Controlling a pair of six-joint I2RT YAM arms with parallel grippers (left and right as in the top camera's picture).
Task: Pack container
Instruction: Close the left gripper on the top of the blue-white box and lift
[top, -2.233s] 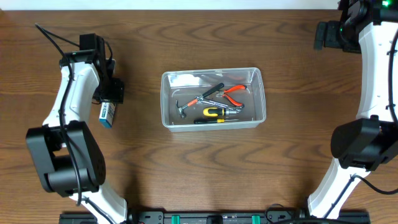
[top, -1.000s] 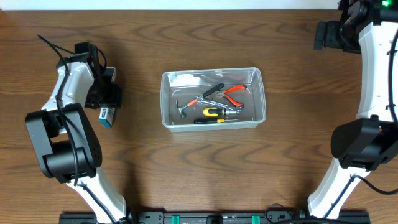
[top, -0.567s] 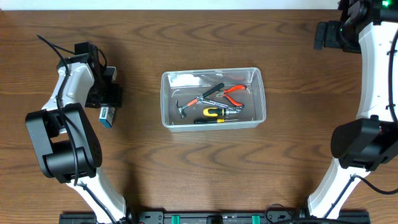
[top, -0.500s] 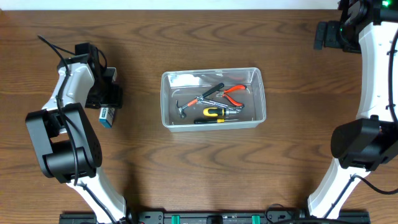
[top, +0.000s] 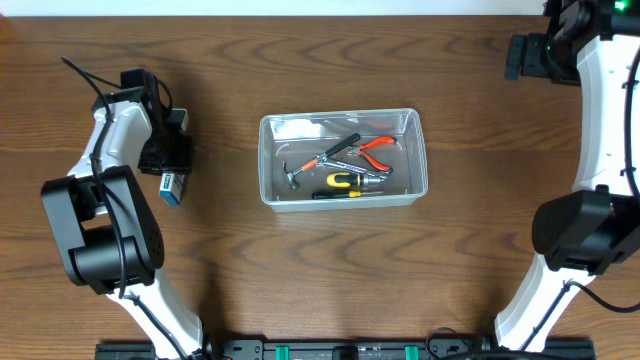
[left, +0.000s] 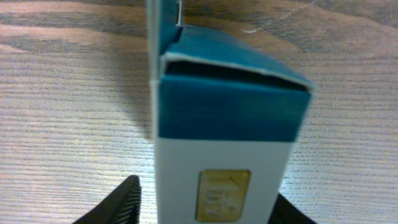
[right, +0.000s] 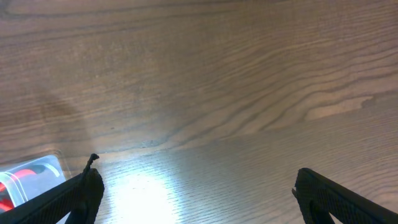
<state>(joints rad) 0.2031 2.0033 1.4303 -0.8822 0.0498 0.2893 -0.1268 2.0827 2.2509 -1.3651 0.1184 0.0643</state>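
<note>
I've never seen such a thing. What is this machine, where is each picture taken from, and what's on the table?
Two robot arms stand at a wooden table, each ending in a two-finger gripper. One camera looks down from above; the other two ride on the wrists, looking past the fingers. In the middle sits a clear plastic container holding a hammer, orange pliers and a yellow-handled tool. The left gripper straddles a blue-and-white box; whether it squeezes it, I cannot tell. The right gripper is open over bare wood, holding nothing.
</note>
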